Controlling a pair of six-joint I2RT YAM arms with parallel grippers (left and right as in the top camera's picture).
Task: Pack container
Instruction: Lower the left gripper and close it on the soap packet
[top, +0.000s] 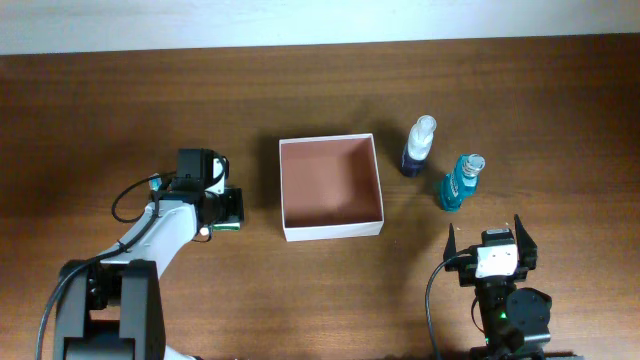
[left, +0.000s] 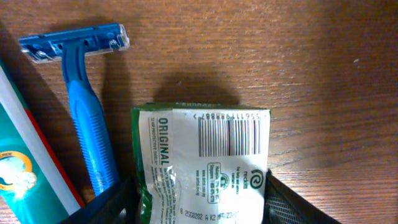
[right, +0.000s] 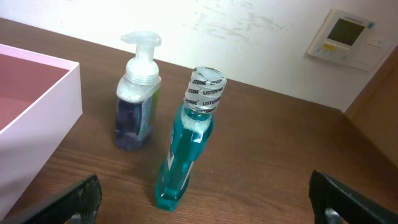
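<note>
— Green packet (left: 205, 155) with the white barcode label: is that what the left gripper (left: 202, 202) is over?

— Yes. It lies flat on the wooden table (left: 323, 74). The two dark fingers (left: 109, 208) stand one on each side of it, right at its edges. Whether they already pinch it, I cannot tell.

— What's beside it?

— A blue razor (left: 84, 112) just to one side, and past that a teal and white tube (left: 25, 174). Neither is between the fingers.

— Where's the box?

— The container (top: 332, 231) sits mid-table, with white walls and a reddish-brown floor. I can see nothing in it. It is near the left arm, on the side toward the middle.

— So the packing has hardly begun.

— That's my reading; this looks like the pick-up of the first item. Next the grip must be firm on the packet. The wrapper looks crinkled, so it may slip or buckle. After that I'd expect a lift clear of the razor, a carry over the nearest wall and a release low inside.

— And the right gripper (top: 490, 240)?

— Spread wide with nothing in it, back at the near edge of the table. In front of it stand a pump bottle (right: 138, 93) and a blue mouthwash bottle (right: 189, 143). They are close together, near the container's right side but apart from it.
</note>
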